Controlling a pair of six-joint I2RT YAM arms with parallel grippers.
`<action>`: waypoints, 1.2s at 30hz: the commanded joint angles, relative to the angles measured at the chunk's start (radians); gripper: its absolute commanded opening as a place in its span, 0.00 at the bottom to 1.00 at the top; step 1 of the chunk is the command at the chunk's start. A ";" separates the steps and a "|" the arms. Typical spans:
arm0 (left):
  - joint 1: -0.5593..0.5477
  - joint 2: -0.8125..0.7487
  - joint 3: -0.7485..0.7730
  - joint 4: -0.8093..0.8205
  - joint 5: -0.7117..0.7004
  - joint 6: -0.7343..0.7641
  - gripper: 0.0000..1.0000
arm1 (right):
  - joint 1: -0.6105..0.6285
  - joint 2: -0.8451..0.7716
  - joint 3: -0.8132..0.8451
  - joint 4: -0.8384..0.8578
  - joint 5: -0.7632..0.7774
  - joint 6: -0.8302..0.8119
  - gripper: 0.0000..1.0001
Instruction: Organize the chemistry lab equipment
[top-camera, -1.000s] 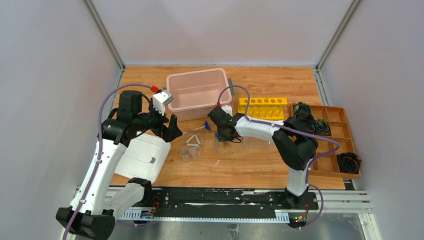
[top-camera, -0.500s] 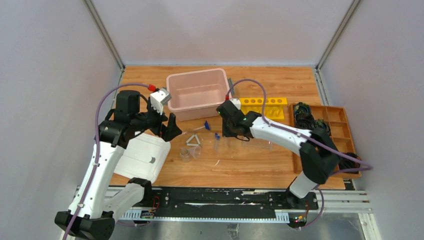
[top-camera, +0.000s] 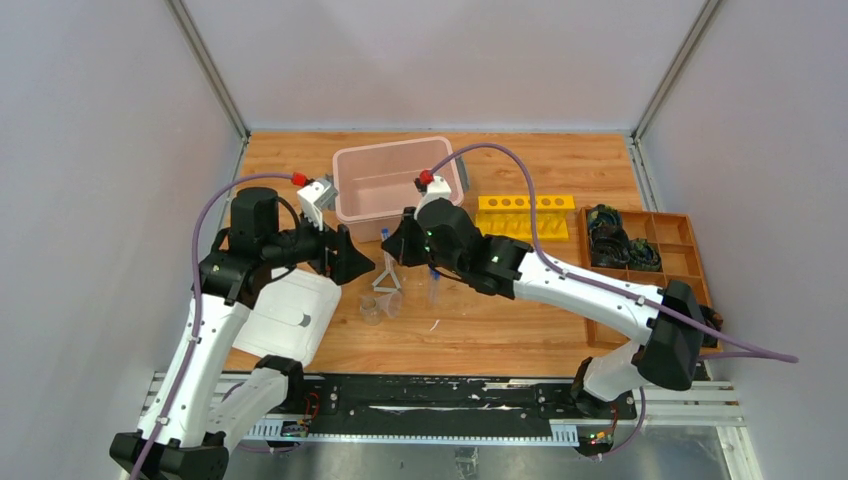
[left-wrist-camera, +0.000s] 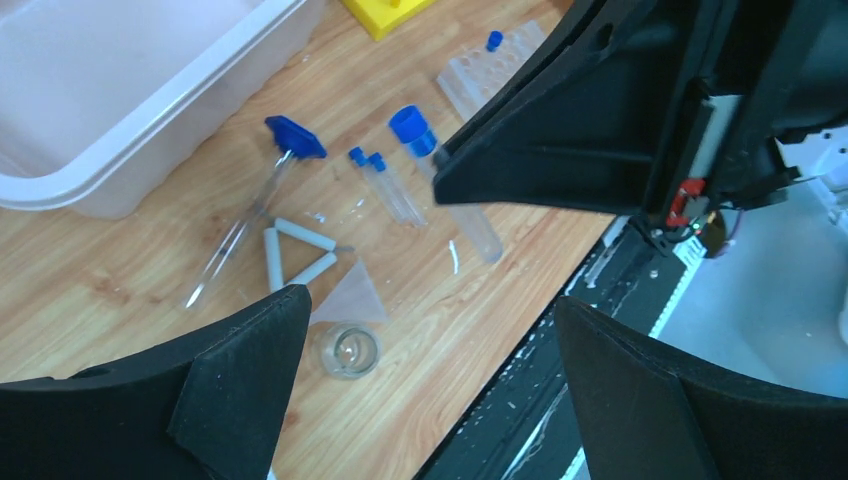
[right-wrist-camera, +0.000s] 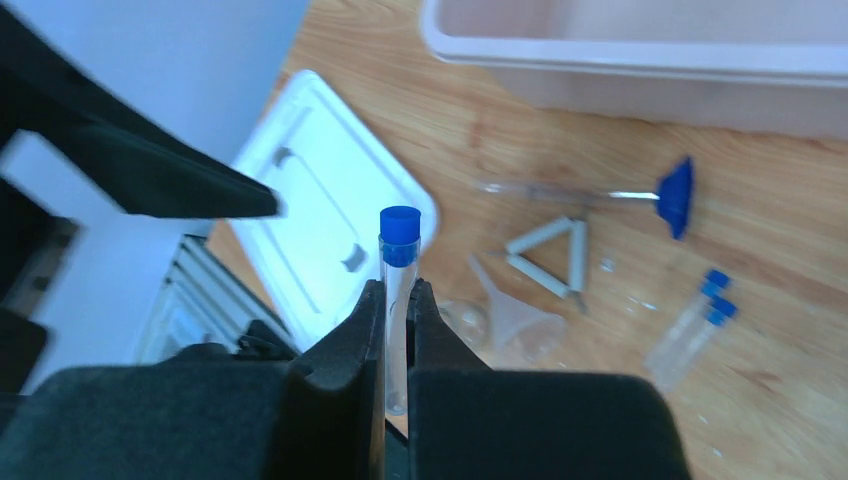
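Observation:
My right gripper (right-wrist-camera: 398, 292) is shut on a clear blue-capped tube (right-wrist-camera: 399, 250) and holds it above the table, cap pointing away from the wrist. In the top view, the right gripper (top-camera: 395, 245) hangs just right of my left gripper (top-camera: 352, 258). The left gripper (left-wrist-camera: 428, 305) is open and empty, and the held tube (left-wrist-camera: 455, 195) shows beyond it. On the wood lie two small blue-capped tubes (left-wrist-camera: 385, 185), a white triangle (left-wrist-camera: 295, 255), a thin blue-tipped rod (left-wrist-camera: 245, 225), a clear cup (left-wrist-camera: 348, 350) and a clear funnel (right-wrist-camera: 520, 310). A clear tube rack (left-wrist-camera: 490, 70) stands further right.
A pink bin (top-camera: 390, 180) stands at the back, with a yellow rack (top-camera: 525, 215) to its right. Along the right edge sits a wooden compartment tray (top-camera: 660, 285) with black coiled items. A white lid (top-camera: 285, 315) lies at the front left.
My right gripper has shut on a blue-capped tube, lifted it off the table and swung left toward the left gripper. The left gripper has shifted slightly right, still open.

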 joint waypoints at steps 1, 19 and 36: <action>-0.002 -0.028 -0.039 0.118 0.088 -0.112 0.96 | 0.059 0.038 0.102 0.130 0.030 0.005 0.00; -0.002 0.001 -0.074 0.129 0.108 -0.092 0.10 | 0.109 0.054 0.138 0.186 0.095 -0.009 0.18; -0.002 -0.022 -0.040 -0.001 0.105 0.198 0.00 | -0.045 0.190 0.480 -0.314 -0.416 -0.040 0.48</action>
